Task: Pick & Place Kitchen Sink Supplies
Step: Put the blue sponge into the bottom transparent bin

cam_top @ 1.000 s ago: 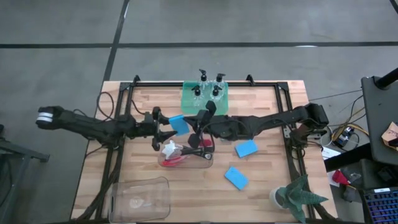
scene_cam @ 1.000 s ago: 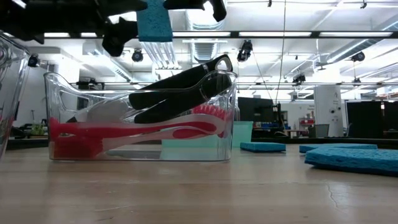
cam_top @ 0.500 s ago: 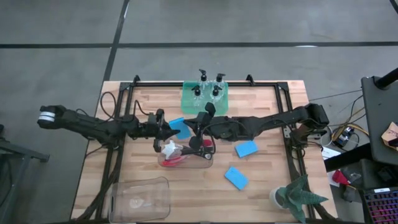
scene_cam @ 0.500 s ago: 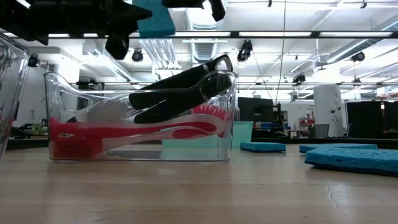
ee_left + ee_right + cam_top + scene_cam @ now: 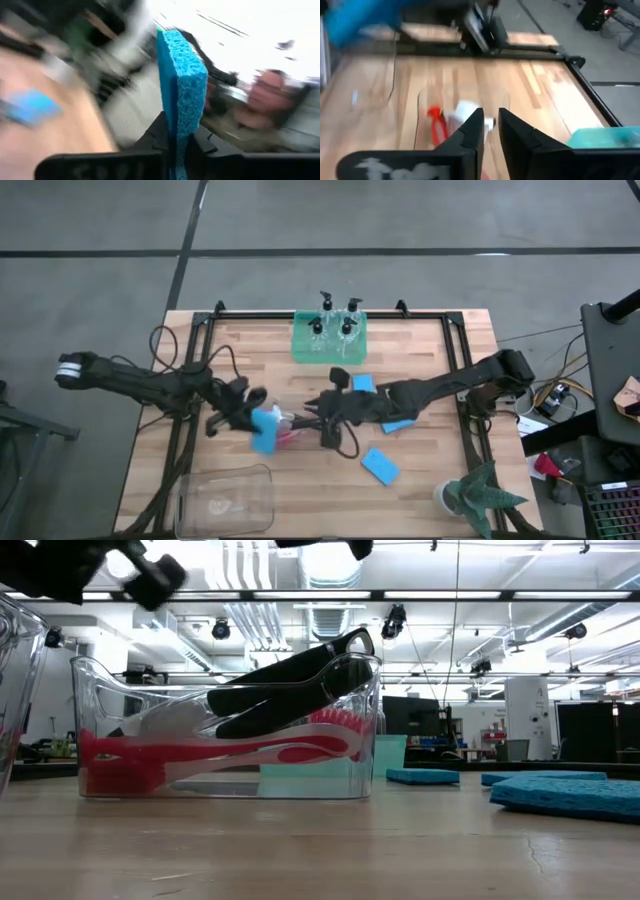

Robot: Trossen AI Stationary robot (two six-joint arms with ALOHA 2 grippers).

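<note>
near the middle of the overhead frame, the left end effector [image 5: 258, 423] is clamped on a blue sponge [image 5: 264, 430], holding it just left of the clear bin [image 5: 300, 442] that carries the brushes. from the left wrist, the sponge [image 5: 181, 95] stands on edge between the dark fingers [image 5: 150, 145]. the right end effector [image 5: 322, 423] hangs over the right end of that bin, its two fingers [image 5: 470, 131] close together with only a thin gap and nothing in them. at worktop height the bin [image 5: 228, 727] fills the left half of the frame, with a red brush [image 5: 220, 753] lying low and a black brush [image 5: 290, 680] leaning up over the rim. three more sponges lie on the worktop [image 5: 420, 380]: one [image 5: 363, 383] centre, one [image 5: 398, 423] partly under the right arm, one [image 5: 380, 465] lower right. four pump bottles [image 5: 336, 318] stand in the green tray [image 5: 300, 345] at upper centre. an empty clear bin [image 5: 225, 498] sits lower left, a potted plant [image 5: 480, 492] lower right.
</note>
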